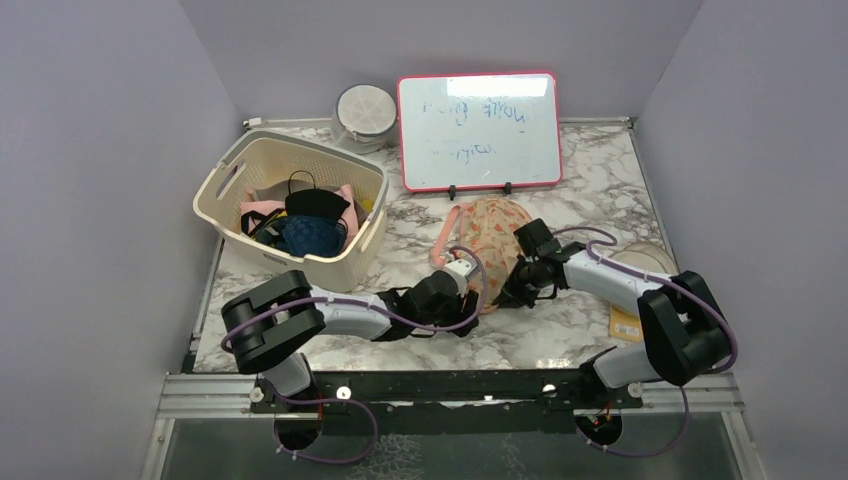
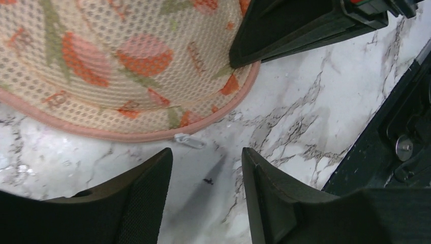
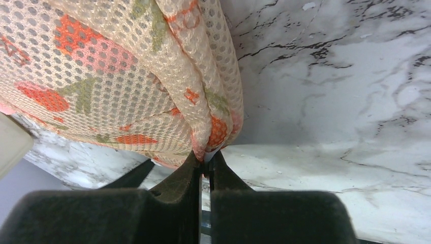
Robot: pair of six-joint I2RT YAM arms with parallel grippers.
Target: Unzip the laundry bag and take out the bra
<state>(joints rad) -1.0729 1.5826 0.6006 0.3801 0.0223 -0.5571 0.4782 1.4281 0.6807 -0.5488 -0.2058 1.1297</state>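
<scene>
The laundry bag (image 1: 490,235), peach mesh with orange print and pink trim, lies mid-table before the whiteboard. My right gripper (image 1: 512,290) is shut on a pinched fold of the bag's edge (image 3: 216,132), lifting it slightly. My left gripper (image 2: 206,162) is open just short of the bag's pink rim (image 2: 127,134); the small white zipper pull (image 2: 189,141) lies on the marble between the jaws' tips and the rim. The right gripper's black fingers (image 2: 305,25) show above the bag in the left wrist view. The zipper looks closed. The bra is hidden.
A cream perforated basket (image 1: 235,175) with dark and blue garments stands at the back left. A round white container (image 1: 364,115) and a pink-framed whiteboard (image 1: 478,130) stand at the back. A clear lid (image 1: 645,258) and a tan card (image 1: 625,325) lie by the right arm.
</scene>
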